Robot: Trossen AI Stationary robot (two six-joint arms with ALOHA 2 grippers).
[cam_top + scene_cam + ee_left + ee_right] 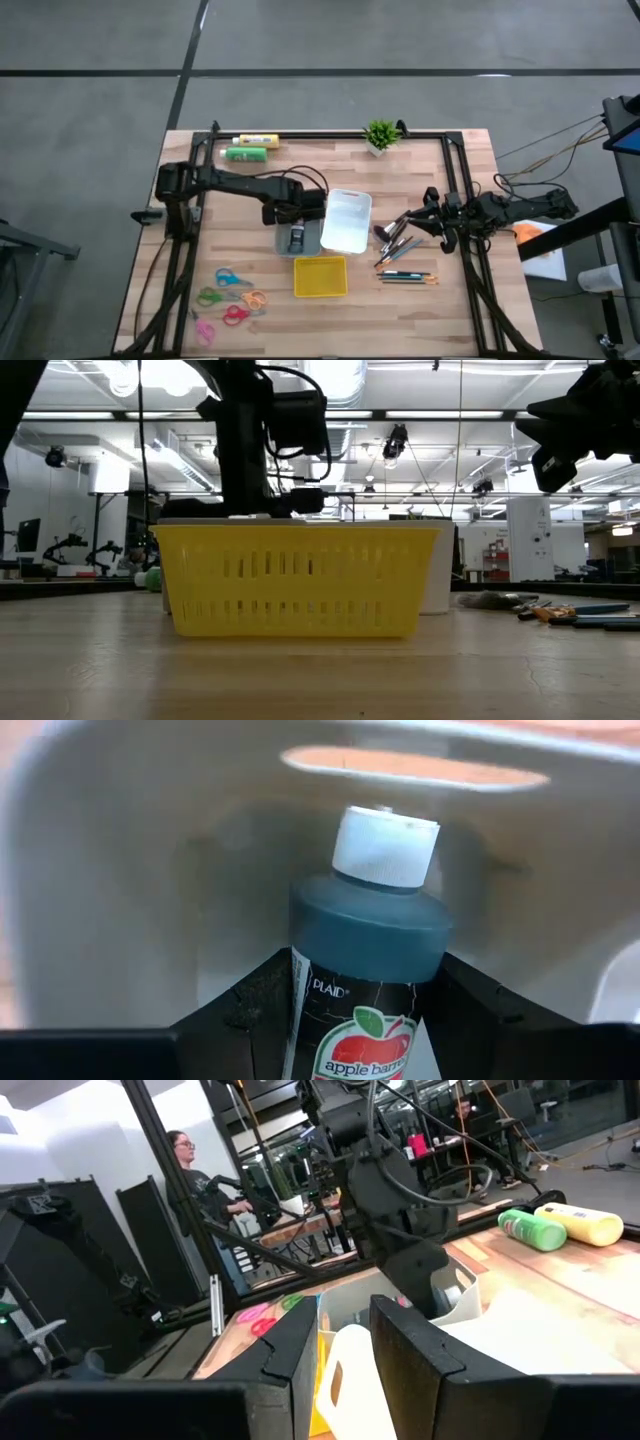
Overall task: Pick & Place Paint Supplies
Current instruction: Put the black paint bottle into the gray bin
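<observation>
The left end effector (296, 216) sits over the grey bin (281, 243) near the worktop centre, fingers pinching the dark paint bottle (372, 960) w/ pale cap; in the left wrist view the bottle lies inside the bin, cap toward the bin's handle slot. A white bin (347, 221) sits just beside the grey one, toward the right arm, and a yellow basket (320, 276) lies near the worktop's front edge, close to both. In the low view that basket (297, 579) fills the foreground and blocks most of the bins behind it.

The yellow bottle (256, 141) and green bottle (245, 153) lie on their sides, side by side, at the far edge on the left arm's side, well apart from the bins. Brushes (397, 238) lie loose between the white bin and the right arm.

The right end effector (432, 220) waits just beside the brushes, fingers a little apart, nothing between them.

Other stuff: several coloured scissors (228, 295) at the front on the left arm's side; small potted plant (380, 134) at the far edge.

Worktop (420, 320) is pale wood planks w/ a black frame round it. Floor beyond is grey w/ dark lines. Room is a workshop w/ ceiling lights and more rigs; a person (200, 1180) sits in the background of the right wrist view.
</observation>
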